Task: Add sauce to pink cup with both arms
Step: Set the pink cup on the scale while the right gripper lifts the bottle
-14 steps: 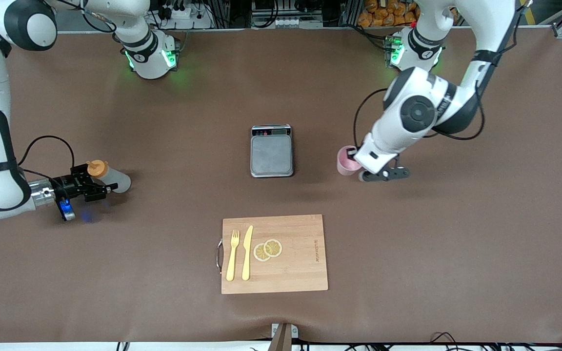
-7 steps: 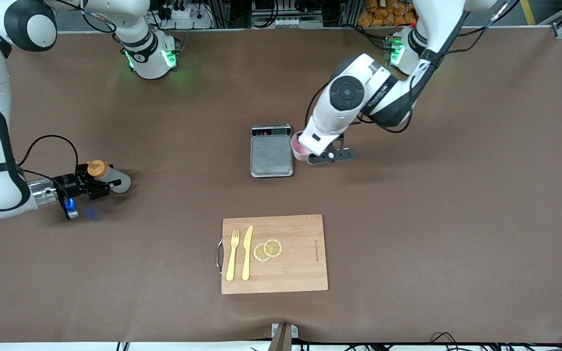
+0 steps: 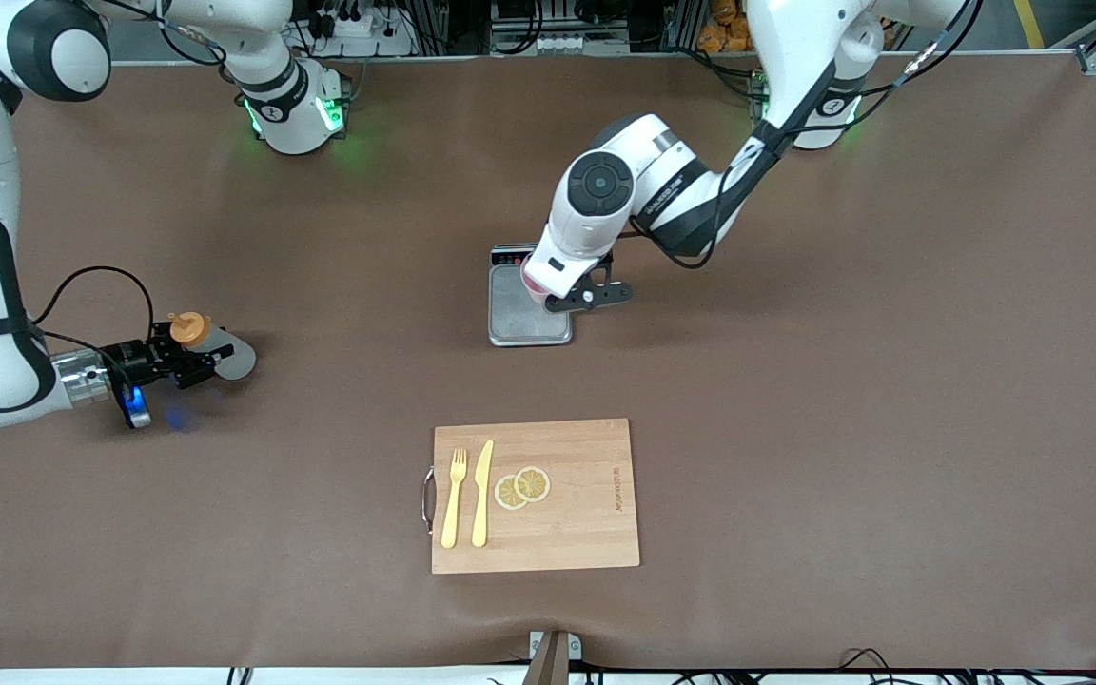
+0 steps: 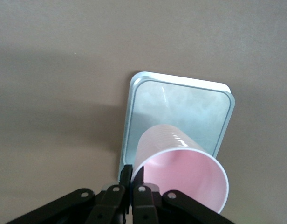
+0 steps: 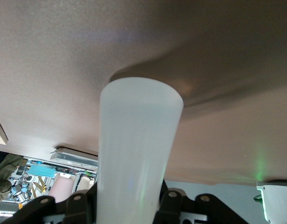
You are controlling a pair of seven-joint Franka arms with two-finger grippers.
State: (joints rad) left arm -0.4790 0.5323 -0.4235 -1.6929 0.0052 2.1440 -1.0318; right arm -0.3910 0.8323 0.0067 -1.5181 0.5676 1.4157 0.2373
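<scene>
front view, nearest the camera: a wooden cutting board (image 3: 567, 533) with a yellow fork (image 3: 453, 499), a knife (image 3: 482, 493) and two lemon slices (image 3: 521, 487). farther from the camera, toward the right arm's end, the right gripper (image 3: 188, 364) is pinched on the sauce (image 3: 215, 348), which is tilted with its orange cap up. at mid-table the left gripper (image 3: 548, 290) clamps the pink cup (image 4: 185, 170) by its rim, tilted over the grey scale (image 3: 515, 319).
</scene>
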